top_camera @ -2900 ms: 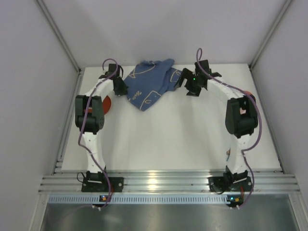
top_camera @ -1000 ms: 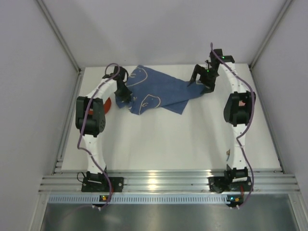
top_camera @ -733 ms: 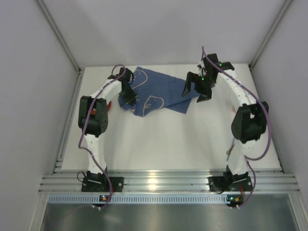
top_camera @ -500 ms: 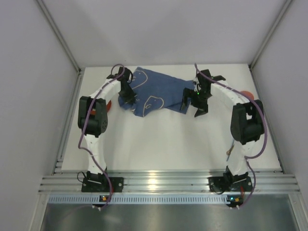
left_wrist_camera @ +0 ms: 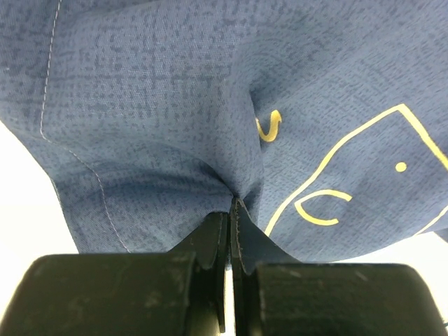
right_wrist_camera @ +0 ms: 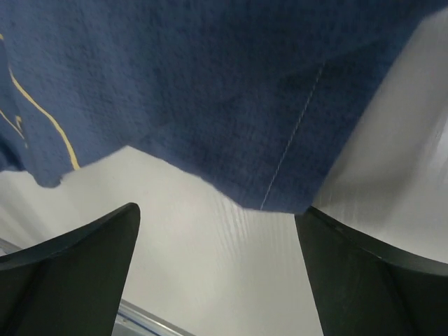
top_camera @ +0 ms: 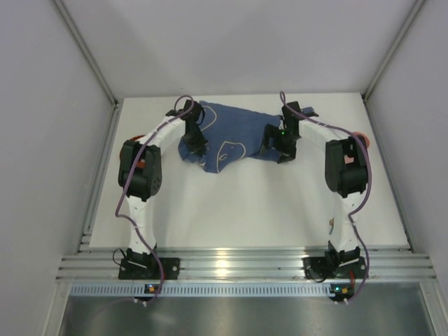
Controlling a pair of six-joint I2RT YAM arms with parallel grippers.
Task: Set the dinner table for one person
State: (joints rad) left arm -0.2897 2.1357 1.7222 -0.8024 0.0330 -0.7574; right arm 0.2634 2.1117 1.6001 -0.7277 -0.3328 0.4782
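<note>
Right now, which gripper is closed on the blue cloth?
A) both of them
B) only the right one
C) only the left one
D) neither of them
C: in the left wrist view the left gripper is pinched shut on a fold of the blue cloth. In the right wrist view the right gripper has its fingers spread wide, closed on nothing.

A blue cloth (top_camera: 234, 131) is lying bunched up on the far part of the white table (top_camera: 245, 210). A red thing (top_camera: 361, 138) is sitting near the right side.
</note>
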